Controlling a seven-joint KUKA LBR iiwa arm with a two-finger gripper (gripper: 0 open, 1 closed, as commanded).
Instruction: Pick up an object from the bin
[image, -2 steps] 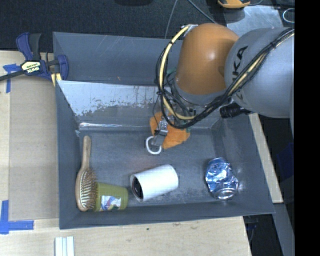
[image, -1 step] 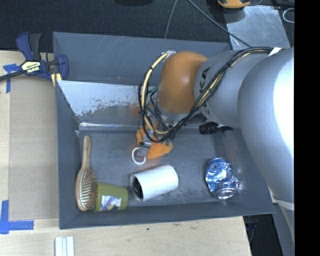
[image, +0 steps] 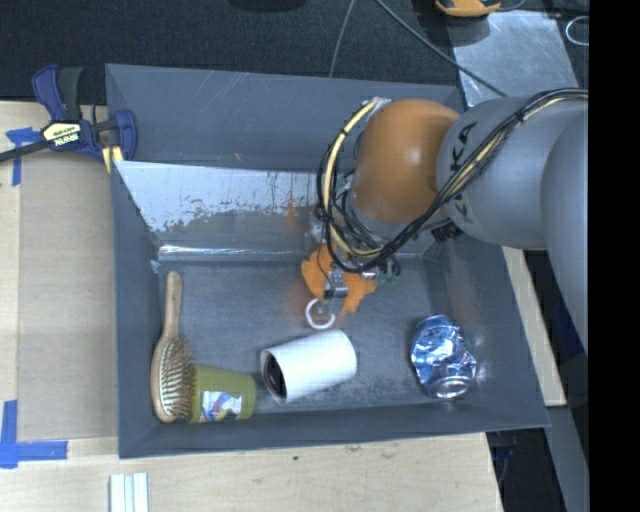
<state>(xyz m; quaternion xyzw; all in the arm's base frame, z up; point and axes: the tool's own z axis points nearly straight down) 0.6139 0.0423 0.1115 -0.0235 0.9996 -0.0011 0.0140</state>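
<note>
Camera view: the gripper hangs over a small orange thing with a white ring, at twelve o'clock from the white cup. Whether the jaws are open or closed, I cannot tell. The thing is probably light and soft, best gripped across its orange body.

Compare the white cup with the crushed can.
The white cup is smooth and intact; the crushed can is crumpled. The white cup is plain white; the crushed can is shiny blue and silver. Both lie on the floor of the bin.

Orange object, perhaps a toy, white-ringed, lying centrally
</note>
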